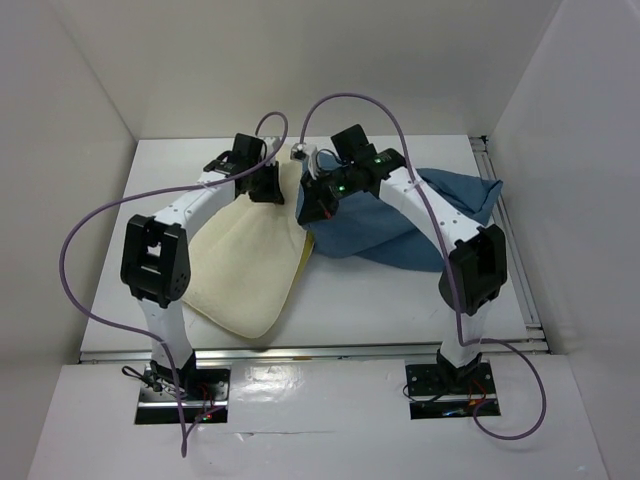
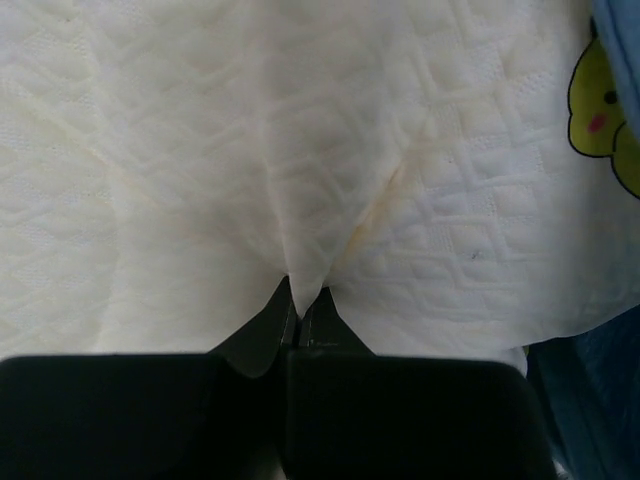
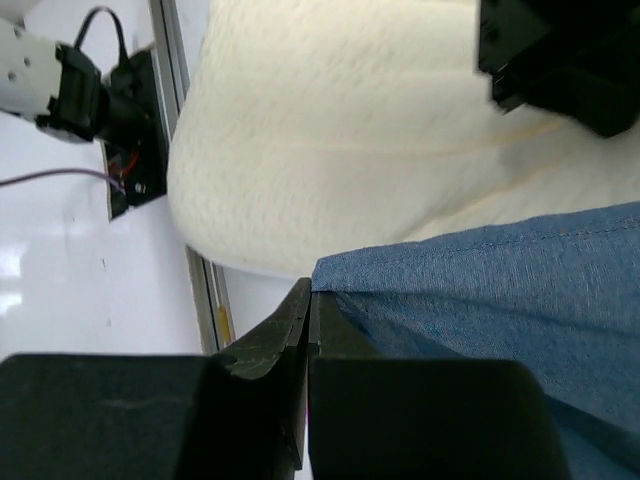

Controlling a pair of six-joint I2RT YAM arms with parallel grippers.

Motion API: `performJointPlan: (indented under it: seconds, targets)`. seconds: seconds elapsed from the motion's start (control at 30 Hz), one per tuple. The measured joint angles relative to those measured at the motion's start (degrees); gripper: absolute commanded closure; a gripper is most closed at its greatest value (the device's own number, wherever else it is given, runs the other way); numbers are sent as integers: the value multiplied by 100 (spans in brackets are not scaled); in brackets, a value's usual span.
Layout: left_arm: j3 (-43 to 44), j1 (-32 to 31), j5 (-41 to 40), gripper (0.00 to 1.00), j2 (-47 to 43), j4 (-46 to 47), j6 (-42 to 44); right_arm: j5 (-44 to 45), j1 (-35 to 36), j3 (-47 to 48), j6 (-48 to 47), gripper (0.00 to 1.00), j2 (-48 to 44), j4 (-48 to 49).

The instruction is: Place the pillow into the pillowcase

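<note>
Insertion is judged to be at its opening stage. The pillow lies flat on the desk toward 8 o'clock of the top view, its edge next to the pillowcase already between the layers of the mouth. The pillowcase is heaped toward 3 o'clock, and the two touch near the centre.

A fold of the pillow's quilted cover on its upper face is pinched by the left gripper, jaws pressed together on it. The denim hem of the pillowcase is pinched in the same way by the right gripper.

Next, the mouth of the case would need to be lifted open and the pillow fed further into it toward 3 o'clock.

Bare desk is left at 6 o'clock. The sides are closed by a white wall at 9 o'clock and a rail at 3 o'clock. The grippers are set near each other, so little room is left between them.
</note>
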Motion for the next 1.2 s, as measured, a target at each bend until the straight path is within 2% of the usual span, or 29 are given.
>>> performJointPlan:
  seconds: [0.17,0.3,0.47,0.57,0.67,0.87,1.1,1.13,1.17,1.2]
  targets:
    - [0,92,219,100,120,-4,28,407,125,-243,-208,100,-243,-140]
    - [-83,114,446,100,109,66,181,1097,0,-240,-98,100,-225,-39]
    - [-610,101,901,100,-92,118,662,1384,-837,170,350,100,136,35]
    - [-990,66,1231,100,-391,-44,1095,1314,-1401,549,656,100,452,90]
    - [-1235,-44,1403,100,-693,-232,1532,1207,-1648,721,850,100,647,87]
    - [-1419,-328,1556,100,-955,-702,2142,715,-1513,892,1003,100,721,118]
    - [-1259,-625,1602,100,-791,-841,2227,81,-1309,817,905,99,671,105]
    - [-1237,-656,1641,100,-745,-824,2214,-9,-1276,708,852,92,603,83]
    - [-1233,-678,1676,100,-728,-802,2194,-79,-1255,603,820,79,531,63]
    - [-1235,-693,1700,100,-726,-782,2153,-151,-1239,461,765,61,433,37]
